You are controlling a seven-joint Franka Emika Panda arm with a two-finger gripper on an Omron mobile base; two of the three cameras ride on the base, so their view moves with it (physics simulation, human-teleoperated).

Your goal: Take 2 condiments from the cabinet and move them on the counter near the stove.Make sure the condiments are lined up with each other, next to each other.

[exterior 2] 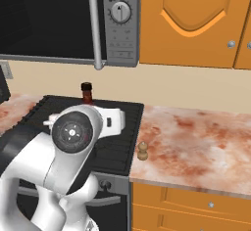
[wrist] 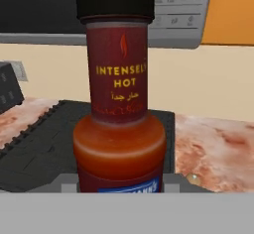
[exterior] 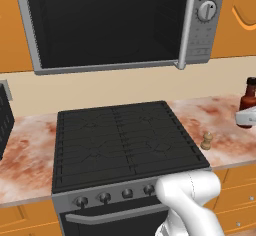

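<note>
My gripper [exterior: 245,117] is shut on the dark-red sauce bottle [exterior: 248,94] with a black cap, at the right edge of the left base view over the counter [exterior: 227,140] right of the stove [exterior: 120,140]. In the hand view the bottle [wrist: 119,104] stands upright and close between the fingers of the gripper [wrist: 119,184]. In the right base view its cap and neck [exterior 2: 87,92] rise behind my arm. The small wooden pepper mill [exterior: 206,140] [exterior 2: 142,151] stands on the counter beside the stove's right edge. Whether the bottle touches the counter I cannot tell. The cabinet is in view.
A steel microwave [exterior: 110,25] hangs above the stove. Orange door cupboards [exterior 2: 191,19] sit over the counter [exterior 2: 196,142] to the right. A black object [exterior: 4,120] stands on the counter left of the stove. Dark knobs [exterior: 104,197] line the stove's steel front.
</note>
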